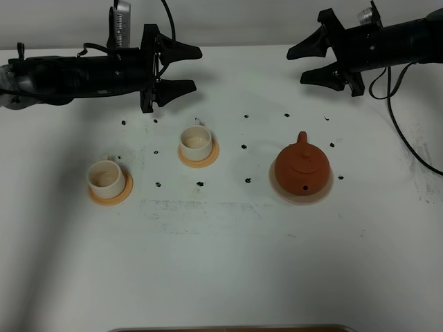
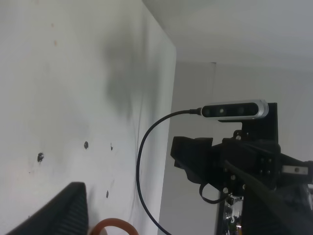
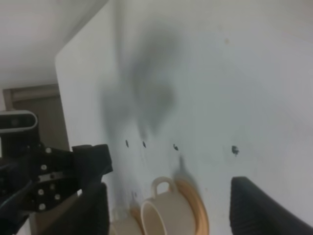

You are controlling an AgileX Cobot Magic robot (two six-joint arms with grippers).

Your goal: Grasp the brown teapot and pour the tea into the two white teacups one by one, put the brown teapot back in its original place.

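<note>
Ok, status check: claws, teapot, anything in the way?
Left claw and right claw open, empty. Teapot upright on its saucer. Both cups on coasters to its left. Nothing blocking right claw's path.

Soft, even light over the white table (image 1: 228, 277); diffuse grey shadows, hazy, soft-focus wrist views.

Reddish-brown clay teapot (image 1: 302, 168) stands upright, lid on, on a pale round saucer (image 1: 279, 189), right of middle; two white cups stand upright to its left, apart from each other; left cup (image 1: 107, 177) on an orange coaster (image 1: 111, 200), nearer the front; right cup (image 1: 196, 142) on its own orange coaster (image 1: 199, 163), farther back.
</note>
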